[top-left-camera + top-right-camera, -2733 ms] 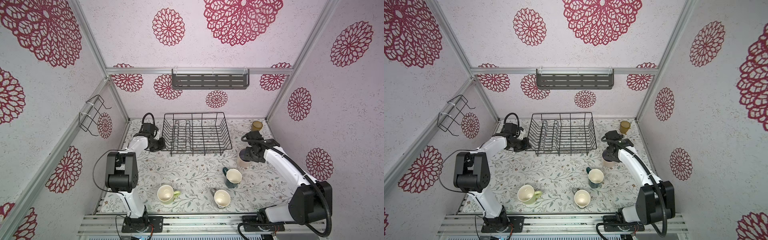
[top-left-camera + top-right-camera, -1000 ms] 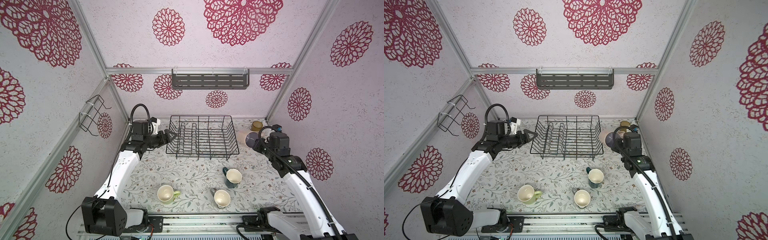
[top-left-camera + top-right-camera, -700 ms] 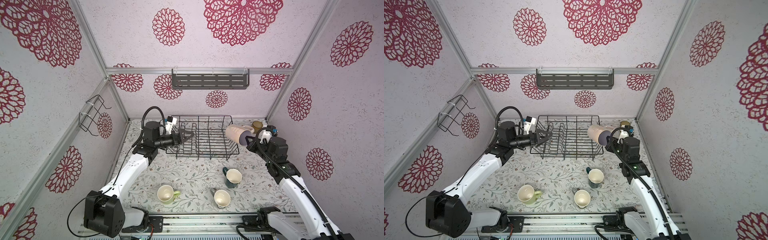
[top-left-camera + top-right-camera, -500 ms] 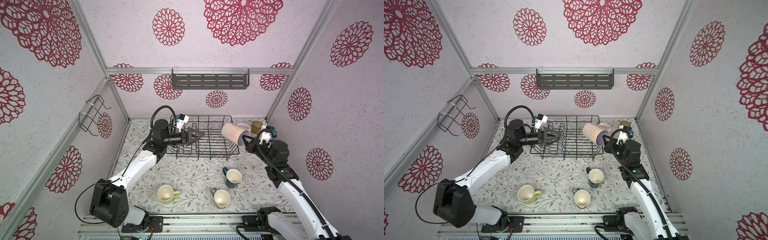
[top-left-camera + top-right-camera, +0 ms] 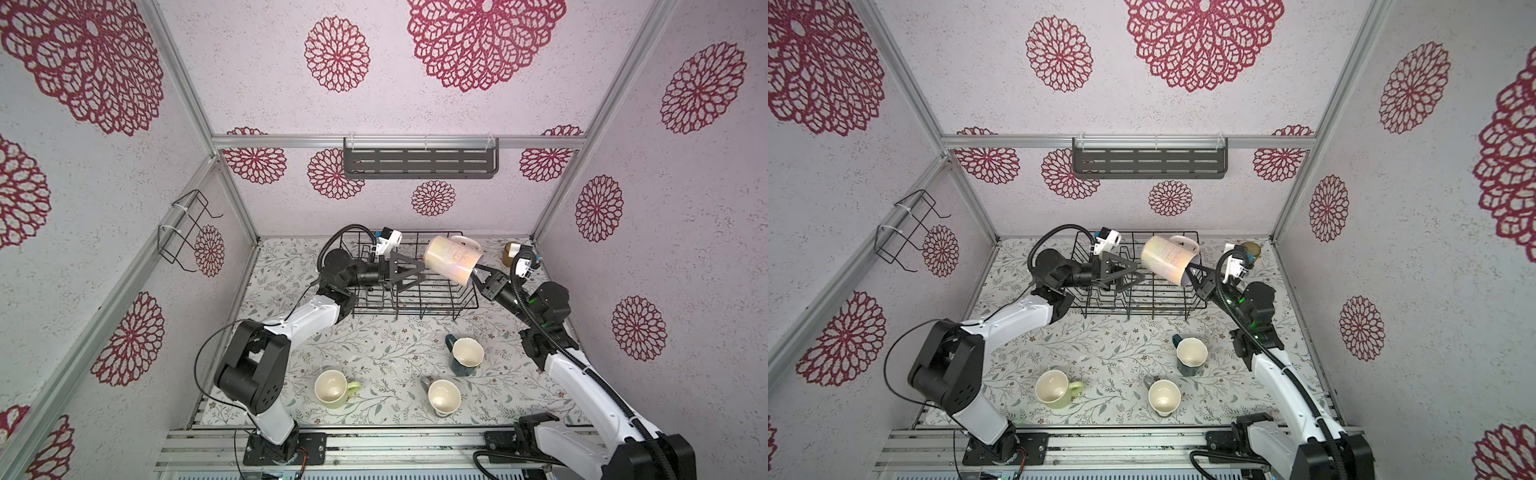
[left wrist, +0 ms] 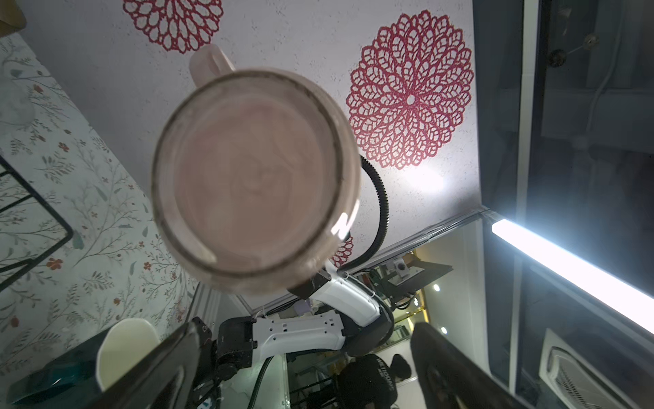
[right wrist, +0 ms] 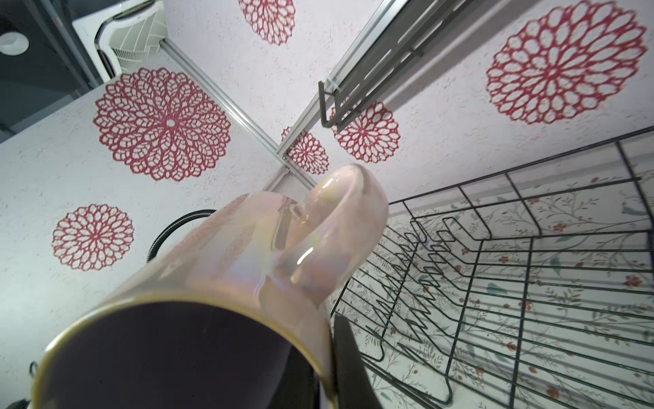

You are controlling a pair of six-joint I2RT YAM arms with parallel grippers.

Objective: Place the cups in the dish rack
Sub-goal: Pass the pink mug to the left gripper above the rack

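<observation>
Both top views show the right pincer (image 5: 473, 275) clamped on the rim of a tall pale pink iridescent cup (image 5: 453, 259). It holds the cup on its side in the air over the right end of the large black wire dish rack (image 5: 465, 305), with the handle turned toward the back wall. The left pincer (image 5: 419, 273) hangs wide open above the rack, aimed at the cup's base and just short of it. In the left wrist view that base faces the camera squarely, beyond the two spread fingers (image 6: 159, 357).

This looks like a mid-air hand-off. To go well, the left pincer should advance until its fingers straddle the body near the base, clear of the handle. It should then close firmly before the right pincer lets go of the rim. The glossy wall looks slippery, and a drop would land on the rack's open right part.

A teal mug (image 5: 464, 358), a yellow-green mug (image 5: 332, 388) and a grey mug (image 5: 444, 397) wait on the floral worktop (image 5: 374, 345). No cup is seen in the rack.
</observation>
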